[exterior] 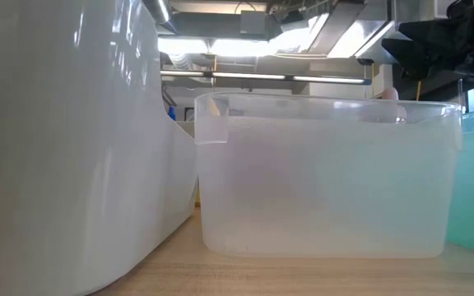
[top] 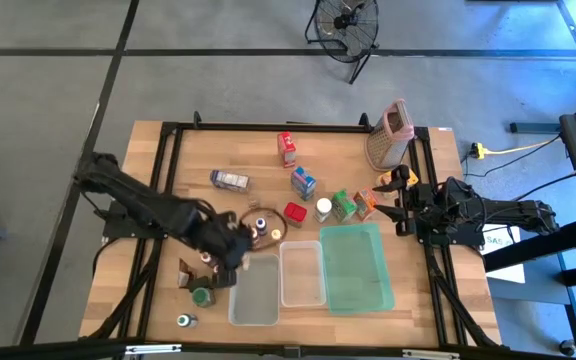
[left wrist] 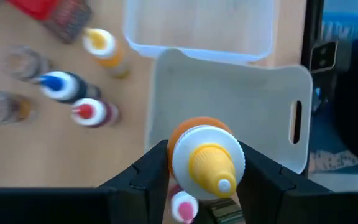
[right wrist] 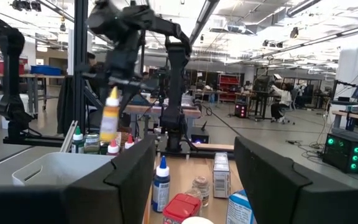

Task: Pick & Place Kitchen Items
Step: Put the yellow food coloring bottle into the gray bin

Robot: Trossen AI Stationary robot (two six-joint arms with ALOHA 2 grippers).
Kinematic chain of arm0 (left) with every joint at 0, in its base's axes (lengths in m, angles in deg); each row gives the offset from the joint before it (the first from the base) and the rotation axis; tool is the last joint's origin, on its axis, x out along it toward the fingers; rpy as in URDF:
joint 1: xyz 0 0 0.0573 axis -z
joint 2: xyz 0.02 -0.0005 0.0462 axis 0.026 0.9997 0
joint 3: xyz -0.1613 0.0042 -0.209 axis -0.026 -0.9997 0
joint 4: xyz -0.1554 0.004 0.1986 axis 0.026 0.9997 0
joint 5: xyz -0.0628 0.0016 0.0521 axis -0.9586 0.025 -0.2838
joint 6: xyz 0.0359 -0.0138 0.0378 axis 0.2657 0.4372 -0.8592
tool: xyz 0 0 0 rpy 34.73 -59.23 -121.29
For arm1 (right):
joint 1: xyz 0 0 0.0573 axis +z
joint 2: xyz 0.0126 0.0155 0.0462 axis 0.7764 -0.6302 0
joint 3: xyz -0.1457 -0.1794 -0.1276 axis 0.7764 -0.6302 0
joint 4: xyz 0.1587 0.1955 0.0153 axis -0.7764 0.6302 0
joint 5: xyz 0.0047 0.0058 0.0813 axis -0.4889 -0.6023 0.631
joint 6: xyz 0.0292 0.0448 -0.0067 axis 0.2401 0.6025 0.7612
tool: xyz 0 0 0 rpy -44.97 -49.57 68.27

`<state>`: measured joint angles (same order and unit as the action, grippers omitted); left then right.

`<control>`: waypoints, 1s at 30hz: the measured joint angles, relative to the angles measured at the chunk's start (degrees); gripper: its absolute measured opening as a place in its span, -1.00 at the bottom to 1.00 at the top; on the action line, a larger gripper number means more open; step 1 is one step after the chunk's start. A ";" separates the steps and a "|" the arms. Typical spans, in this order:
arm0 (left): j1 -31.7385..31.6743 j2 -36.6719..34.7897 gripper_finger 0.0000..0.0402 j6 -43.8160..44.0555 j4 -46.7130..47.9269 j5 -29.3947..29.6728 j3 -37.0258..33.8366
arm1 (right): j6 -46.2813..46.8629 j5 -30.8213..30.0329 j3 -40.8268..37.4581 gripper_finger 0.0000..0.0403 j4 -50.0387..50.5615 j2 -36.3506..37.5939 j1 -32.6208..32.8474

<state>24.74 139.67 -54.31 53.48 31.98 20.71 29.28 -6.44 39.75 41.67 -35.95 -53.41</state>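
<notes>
Two claws: left claw (left wrist: 204, 186) grips yellow-capped bottle (left wrist: 207, 165); right claw (right wrist: 194, 171) gapes empty

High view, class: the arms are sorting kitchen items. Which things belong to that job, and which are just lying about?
Belongs to the job:
- yellow-capped bottle, held by the left gripper
- red carton
- blue carton
- green carton
- white-capped jar
- clear tubs
- green tray

Just lying about:
- beige grater
- floor fan

Ceiling strip lights (exterior: 262, 78) glared at upper centre; the near tub (exterior: 327, 177) looked hazy, perhaps out of focus.
</notes>
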 joint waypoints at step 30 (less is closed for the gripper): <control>0.59 9.56 -0.26 -4.34 -9.47 5.14 -9.23 | 2.36 0.53 0.00 0.10 0.04 0.00 0.00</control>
<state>25.33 149.23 -58.65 44.02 37.11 11.48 31.63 -5.91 39.75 41.71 -35.95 -53.42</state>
